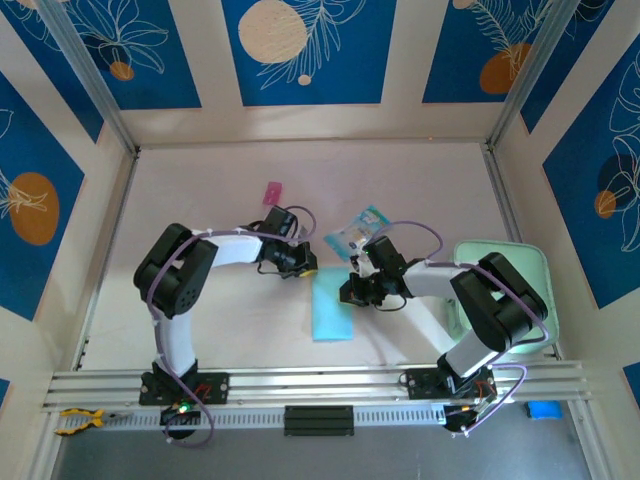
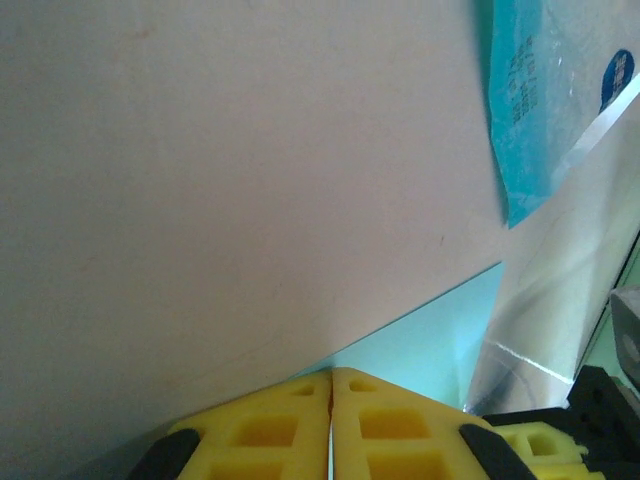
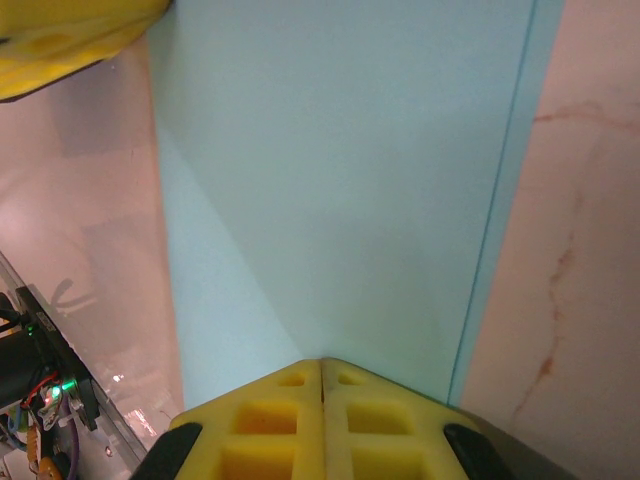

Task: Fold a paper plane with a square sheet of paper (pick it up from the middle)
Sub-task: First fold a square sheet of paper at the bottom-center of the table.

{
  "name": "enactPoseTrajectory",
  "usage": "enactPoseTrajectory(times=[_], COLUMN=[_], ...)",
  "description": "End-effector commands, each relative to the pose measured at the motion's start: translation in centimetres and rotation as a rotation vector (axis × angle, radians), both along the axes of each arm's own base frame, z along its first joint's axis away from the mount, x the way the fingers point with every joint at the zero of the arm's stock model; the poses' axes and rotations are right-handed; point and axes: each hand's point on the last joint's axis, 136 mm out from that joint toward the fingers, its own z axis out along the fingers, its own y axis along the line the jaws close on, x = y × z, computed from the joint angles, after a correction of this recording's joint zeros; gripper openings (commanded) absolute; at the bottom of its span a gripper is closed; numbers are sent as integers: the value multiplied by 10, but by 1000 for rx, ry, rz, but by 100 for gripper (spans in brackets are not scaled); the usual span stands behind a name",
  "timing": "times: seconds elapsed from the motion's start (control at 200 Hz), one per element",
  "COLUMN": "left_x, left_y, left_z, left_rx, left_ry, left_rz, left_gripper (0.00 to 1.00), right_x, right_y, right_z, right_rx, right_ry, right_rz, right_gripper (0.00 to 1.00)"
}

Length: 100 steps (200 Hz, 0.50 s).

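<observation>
Pressing closed left hand [image 2: 331, 376] and closed right hand [image 3: 322, 363] at square sheet of paper [image 3: 340, 180]; risking skewed crease from sideways dragging.

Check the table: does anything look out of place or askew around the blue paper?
The teal-and-clear packet lies tilted close to the far end of the light-blue sheet, crowding the folding area. A small pink item sits stray farther back on the table. The sheet itself looks flat and untorn.
</observation>
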Motion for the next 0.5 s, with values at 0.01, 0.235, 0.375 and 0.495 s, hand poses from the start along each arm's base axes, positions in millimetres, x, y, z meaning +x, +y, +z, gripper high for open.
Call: enactPoseTrajectory(times=[0.01, 0.235, 0.375, 0.495], left_x=[34, 42, 40, 39], left_y=[27, 31, 30, 35], left_z=[-19, -20, -22, -19], left_rx=[113, 134, 129, 148], left_ry=[-34, -44, -35, -45], left_rz=[133, 150, 145, 147], left_gripper=[11, 11, 12, 12], right_x=[-45, -45, -45, -45], right_y=[-26, -26, -26, -26], right_z=[-29, -29, -29, -29], right_rx=[-123, -123, -122, -123], right_ry=[163, 164, 166, 164], right_rz=[16, 16, 18, 18], right_gripper=[0, 0, 0, 0])
